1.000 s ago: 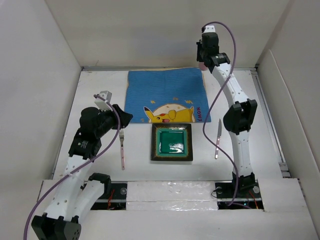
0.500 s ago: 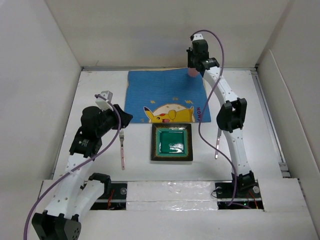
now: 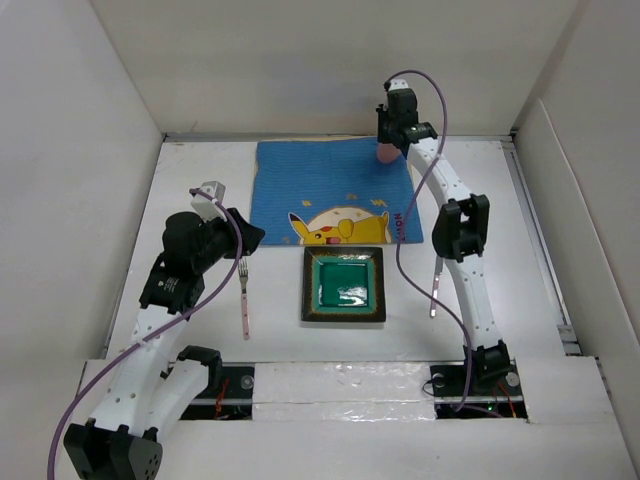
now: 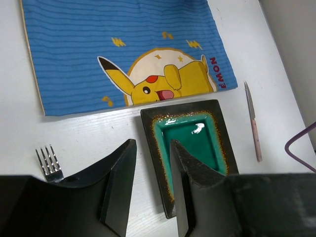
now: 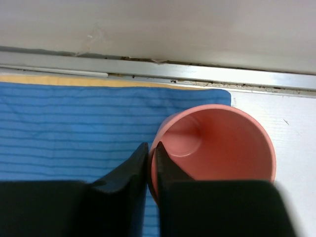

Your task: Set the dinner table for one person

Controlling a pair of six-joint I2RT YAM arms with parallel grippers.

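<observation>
My right gripper (image 5: pixel 150 146) is opening at the rim of a pink cup (image 5: pixel 222 143), one finger inside and one outside. The cup (image 3: pixel 385 155) is upright at the far right corner of the blue cartoon placemat (image 3: pixel 330 195); whether it rests on the mat I cannot tell. A square green plate (image 3: pixel 344 285) with a dark rim lies on the white dinner table (image 3: pixel 200 180), just in front of the mat. A fork (image 3: pixel 244 295) lies left of the plate and a knife (image 3: pixel 436 277) right of it. My left gripper (image 4: pixel 152 143) hangs open and empty above the table between fork (image 4: pixel 48 163) and plate (image 4: pixel 190 143).
White panels wall the table on the left, back and right. A metal rail (image 5: pixel 158 69) runs along the foot of the back wall, just behind the cup and the mat's far edge. The right arm's purple cable (image 3: pixel 430 110) loops above the mat's right side.
The right arm carried the pink cup left and down, from beyond the mat's far right corner to over that corner. The left arm has not moved.
</observation>
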